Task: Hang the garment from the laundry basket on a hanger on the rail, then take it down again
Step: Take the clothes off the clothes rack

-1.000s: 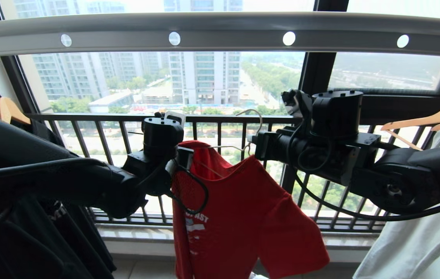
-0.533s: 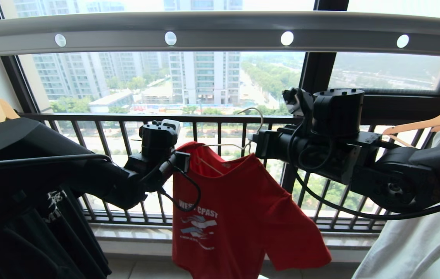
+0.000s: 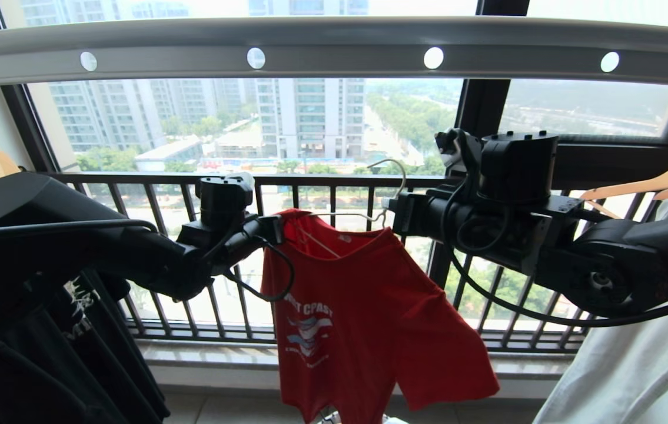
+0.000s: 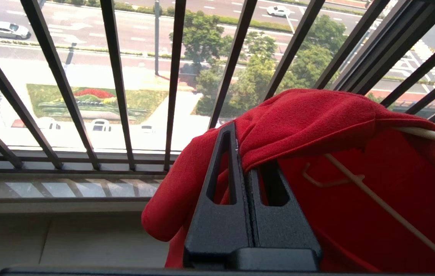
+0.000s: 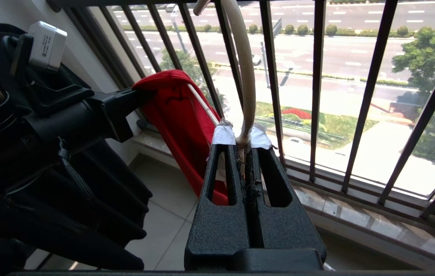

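Bright red T-shirt [image 3: 369, 306] with white print, draped on a thin white wire hanger [image 3: 363, 215] held below the grey perforated metal rail [image 3: 334, 53]. Right gripper [image 5: 245, 147], jaws closed, pinches the hanger's neck; left gripper [image 4: 245, 168], jaws closed, clamps the shirt's shoulder fabric.

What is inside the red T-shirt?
A thin white wire hanger runs inside the red T-shirt. One end hook and part of its wire show through the neck opening. The cloth covers the rest.
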